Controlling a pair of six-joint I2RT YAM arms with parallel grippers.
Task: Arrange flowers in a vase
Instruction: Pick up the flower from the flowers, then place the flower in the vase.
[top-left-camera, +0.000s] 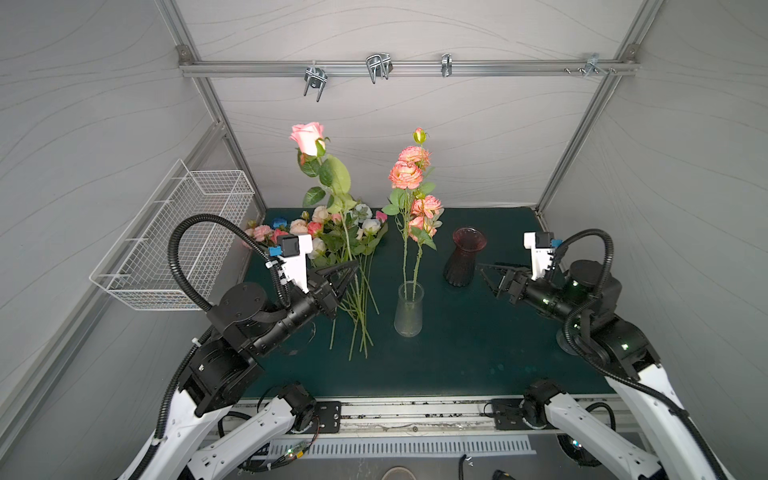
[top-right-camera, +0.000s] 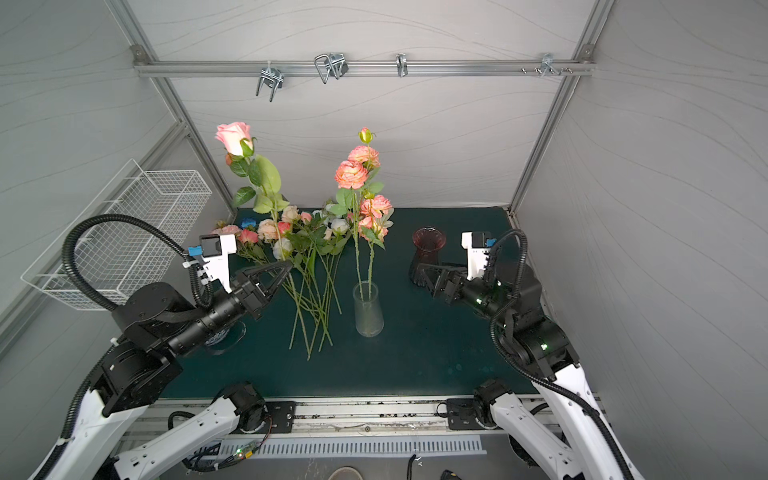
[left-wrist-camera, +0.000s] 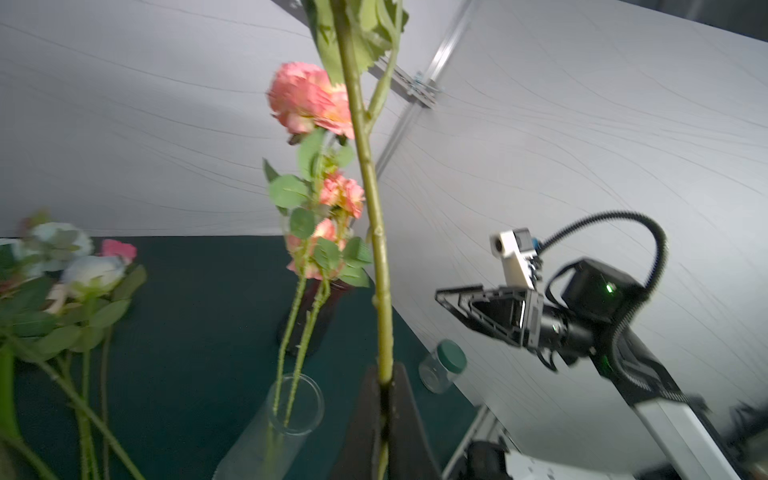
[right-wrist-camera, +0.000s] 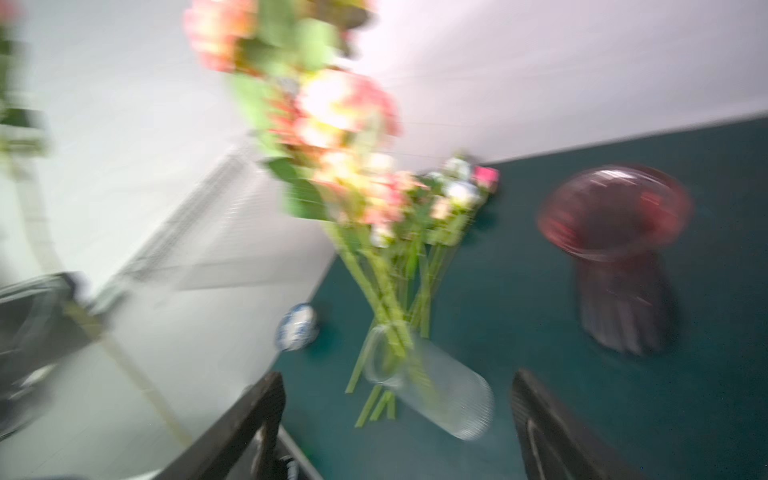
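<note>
Two stems already stand in the clear vase (top-left-camera: 408, 309); left fingers (top-left-camera: 352, 266) clench the pink rose (top-left-camera: 307, 139) low on its stem, upright above the loose flowers (top-left-camera: 332, 232). By the red vase (top-left-camera: 463, 257), right fingers (top-left-camera: 487, 280) spread, empty. Next, likely: carry the stem end over the clear rim, then lower.

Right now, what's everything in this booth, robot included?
mat: one, dark green, tabletop
clear vase: one, transparent, mid-mat
peach sprays: two, peach-pink, in the clear vase
pink rose: one, pink, held upright, mat's left
loose flowers: pile, pink, white, blue, mat's left
dark red vase: one, empty, mat's right
wire basket: one, white, left wall
hooks: several, silver, back rail
jar: one, green-lidded, by right wall
left pincer: one, black, shut on the pink rose's stem
right pincer: one, black, open, beside dark red vase
</note>
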